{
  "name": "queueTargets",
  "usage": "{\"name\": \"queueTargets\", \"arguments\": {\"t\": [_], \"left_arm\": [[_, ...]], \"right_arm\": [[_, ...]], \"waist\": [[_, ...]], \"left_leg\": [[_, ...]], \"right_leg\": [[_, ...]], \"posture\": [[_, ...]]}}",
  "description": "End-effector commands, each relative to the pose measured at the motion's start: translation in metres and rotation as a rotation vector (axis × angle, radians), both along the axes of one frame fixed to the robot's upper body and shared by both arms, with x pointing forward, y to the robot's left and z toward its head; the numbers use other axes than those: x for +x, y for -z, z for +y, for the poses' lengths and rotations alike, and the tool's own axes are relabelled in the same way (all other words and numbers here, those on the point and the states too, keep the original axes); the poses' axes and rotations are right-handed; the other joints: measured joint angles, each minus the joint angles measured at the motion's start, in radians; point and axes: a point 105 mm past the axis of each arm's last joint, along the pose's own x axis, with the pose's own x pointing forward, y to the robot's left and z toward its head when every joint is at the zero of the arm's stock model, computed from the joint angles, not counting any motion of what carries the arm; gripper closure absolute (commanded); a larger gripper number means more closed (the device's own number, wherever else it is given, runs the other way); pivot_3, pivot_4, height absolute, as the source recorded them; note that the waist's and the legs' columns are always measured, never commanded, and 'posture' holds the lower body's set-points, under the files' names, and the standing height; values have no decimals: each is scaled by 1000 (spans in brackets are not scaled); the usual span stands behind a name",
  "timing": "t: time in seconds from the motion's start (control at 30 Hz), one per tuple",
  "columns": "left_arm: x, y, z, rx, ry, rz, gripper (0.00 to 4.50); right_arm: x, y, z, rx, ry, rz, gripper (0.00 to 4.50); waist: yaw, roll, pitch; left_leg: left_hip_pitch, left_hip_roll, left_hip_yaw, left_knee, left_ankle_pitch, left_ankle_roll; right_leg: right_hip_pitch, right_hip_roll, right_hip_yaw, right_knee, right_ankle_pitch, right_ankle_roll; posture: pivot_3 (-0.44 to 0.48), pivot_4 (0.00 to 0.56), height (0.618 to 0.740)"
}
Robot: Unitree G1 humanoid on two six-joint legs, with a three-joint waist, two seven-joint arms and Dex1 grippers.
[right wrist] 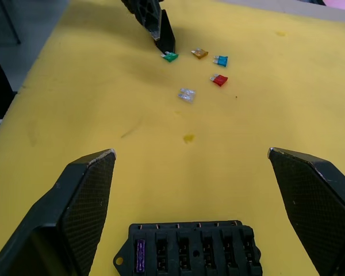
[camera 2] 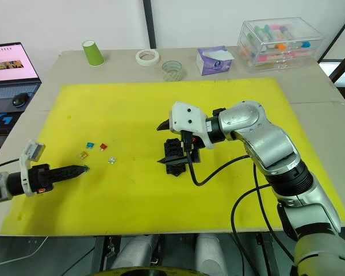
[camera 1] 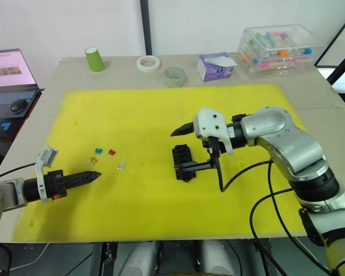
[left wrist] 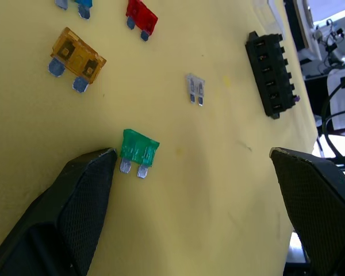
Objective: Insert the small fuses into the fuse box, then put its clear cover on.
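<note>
Both claws spread wide over the yellow mat.
Left gripper, mid-left in the head view, has one finger touching a green fuse; right gripper straddles the fuse box at centre; other fuses lie between.

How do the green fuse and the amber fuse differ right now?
The green fuse lies against the left gripper's open jaws; the amber fuse lies apart, untouched. The green one is a cool teal, the amber one a warm yellow-orange. Both lie flat on the yellow mat, not yet inserted.
</note>
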Motion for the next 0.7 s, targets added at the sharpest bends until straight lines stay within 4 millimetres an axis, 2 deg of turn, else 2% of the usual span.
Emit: {"name": "queueTargets", "arguments": {"t": [0.03, 0.07, 0.13, 0.27, 0.4, 0.43, 0.5, 0.63, 0.7], "left_arm": [[0, 6, -8, -11, 22, 26, 0], [0, 6, -8, -11, 23, 27, 0], [0, 8, -8, -7, 19, 28, 399], [0, 9, -6, -3, 14, 33, 1598], [-1, 11, 1, -11, -17, 39, 1598], [0, 11, 2, -13, -28, 39, 1740], [-1, 12, 4, -14, -37, 40, 2141], [-3, 14, 4, -6, -32, 48, 3493], [-4, 15, 4, -2, -32, 50, 3493]], "right_arm": [[-5, -7, 3, 5, -20, -42, 17], [-5, -7, 2, 6, -19, -41, 17], [-6, -7, 2, 5, -18, -41, 0], [-6, -7, 1, 1, -14, -40, 0], [-6, -7, 1, 4, -12, -38, 0], [-6, -7, 2, 6, -13, -37, 0], [-6, -7, 3, 7, -15, -37, 0], [-5, -7, 3, 4, -18, -40, 0], [-5, -7, 3, 4, -20, -40, 0]], "waist": [[0, 0, 0], [0, 0, 0], [0, 0, 0], [-2, 0, 0], [-4, 0, 0], [-5, 0, 0], [-6, 0, 0], [-7, 0, 0], [-8, 0, 0]], "left_leg": [[0, 0, 0, 0, 0, 0], [0, 0, 0, 0, 0, 0], [0, 0, 0, 0, 0, 0], [0, 0, 0, 0, 0, 0], [0, 0, 0, 0, 0, 0], [0, 0, 0, 0, 0, 0], [0, 0, 0, 0, 0, 0], [0, 0, 0, 0, 0, 0], [0, 0, 0, 0, 0, 0]], "right_leg": [[0, 0, 0, 0, 0, 0], [0, 0, 0, 0, 0, 0], [0, 0, 0, 0, 0, 0], [0, 0, 0, 0, 0, 0], [0, 0, 0, 0, 0, 0], [0, 0, 0, 0, 0, 0], [0, 0, 0, 0, 0, 0], [-1, 0, 0, 0, 0, 0], [-1, 0, 0, 0, 0, 0]], "posture": [[0, 150, 740], [0, 150, 740], [0, 150, 740], [0, 150, 740], [0, 150, 740], [0, 150, 740], [0, 150, 740], [0, 150, 740], [0, 150, 740]]}}
